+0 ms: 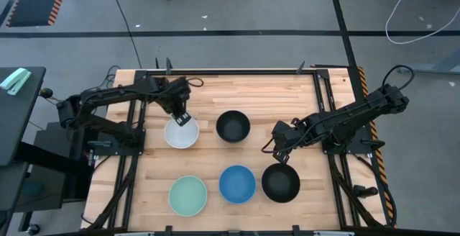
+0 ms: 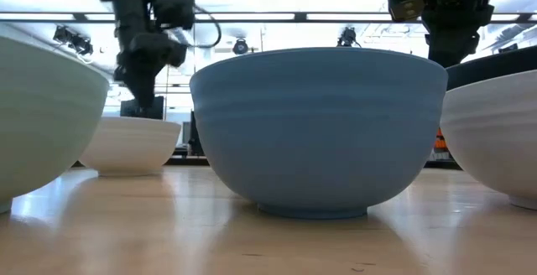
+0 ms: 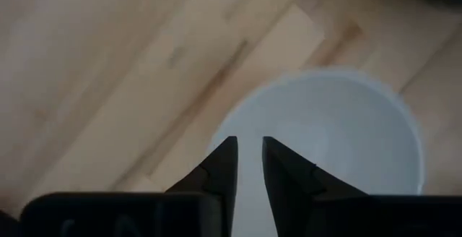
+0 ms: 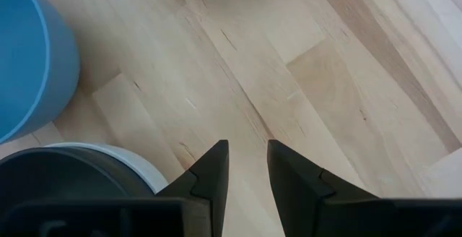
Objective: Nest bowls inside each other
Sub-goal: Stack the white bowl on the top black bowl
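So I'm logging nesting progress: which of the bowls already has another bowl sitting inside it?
The white bowl by the right gripper, in the front row beside the blue bowl: a black bowl sits inside it. The others stand single.

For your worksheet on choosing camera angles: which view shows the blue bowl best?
The low view: the blue bowl fills the centre, full profile visible. The high view shows its inside from above; the right wrist view catches one edge; the left wrist view misses it.

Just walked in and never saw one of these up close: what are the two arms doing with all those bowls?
They are stacking bowls. The left gripper hangs over a white bowl. The right gripper is beside a black bowl that sits inside a white one. Another black bowl, a blue bowl and a mint green bowl wait singly.
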